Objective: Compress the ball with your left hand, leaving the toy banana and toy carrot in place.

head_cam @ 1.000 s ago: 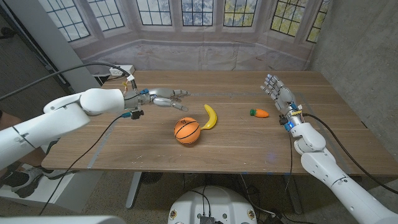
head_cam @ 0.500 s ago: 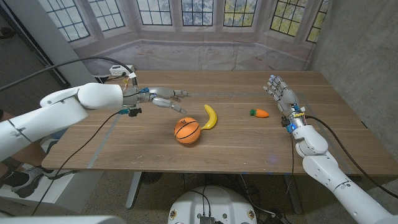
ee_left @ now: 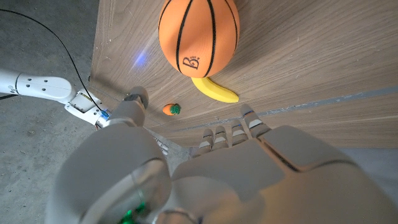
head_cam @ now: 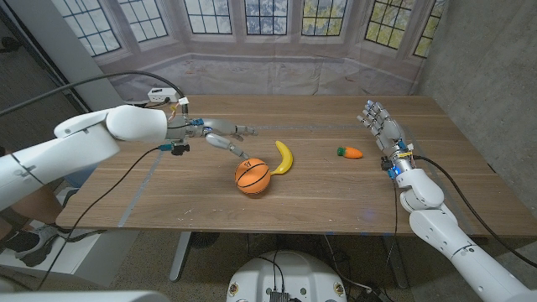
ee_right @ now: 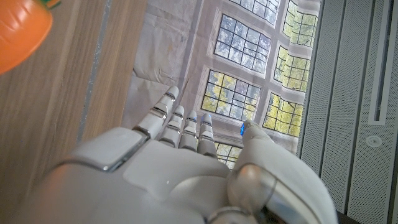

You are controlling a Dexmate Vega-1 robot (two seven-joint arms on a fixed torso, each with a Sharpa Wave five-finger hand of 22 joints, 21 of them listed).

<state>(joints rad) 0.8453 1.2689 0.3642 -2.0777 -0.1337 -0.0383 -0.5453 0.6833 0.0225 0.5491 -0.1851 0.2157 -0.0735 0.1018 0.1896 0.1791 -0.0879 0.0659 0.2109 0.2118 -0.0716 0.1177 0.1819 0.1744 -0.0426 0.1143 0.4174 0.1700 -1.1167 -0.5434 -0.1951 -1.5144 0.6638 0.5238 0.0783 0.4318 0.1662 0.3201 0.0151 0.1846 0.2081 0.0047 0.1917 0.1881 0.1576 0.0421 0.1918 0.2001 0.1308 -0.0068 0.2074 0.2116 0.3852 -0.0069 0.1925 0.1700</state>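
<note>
Ball [head_cam: 252, 176] sits on the table [head_cam: 336, 189], touching the banana [head_cam: 284, 157]. My left robot hand [head_cam: 225, 137] hangs open just behind it, holding nothing. Next I must bring it down onto the ball and squeeze, without bumping the banana or carrot [head_cam: 350, 153].

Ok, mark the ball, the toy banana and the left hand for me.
ball [head_cam: 252, 176], head view, middle of its orange surface.
toy banana [head_cam: 285, 157], head view, middle of its curve.
left hand [head_cam: 222, 137], head view, middle of the hand.

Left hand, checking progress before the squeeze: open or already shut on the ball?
Open: the left hand has spread fingers short of the ball, holding nothing.
</note>
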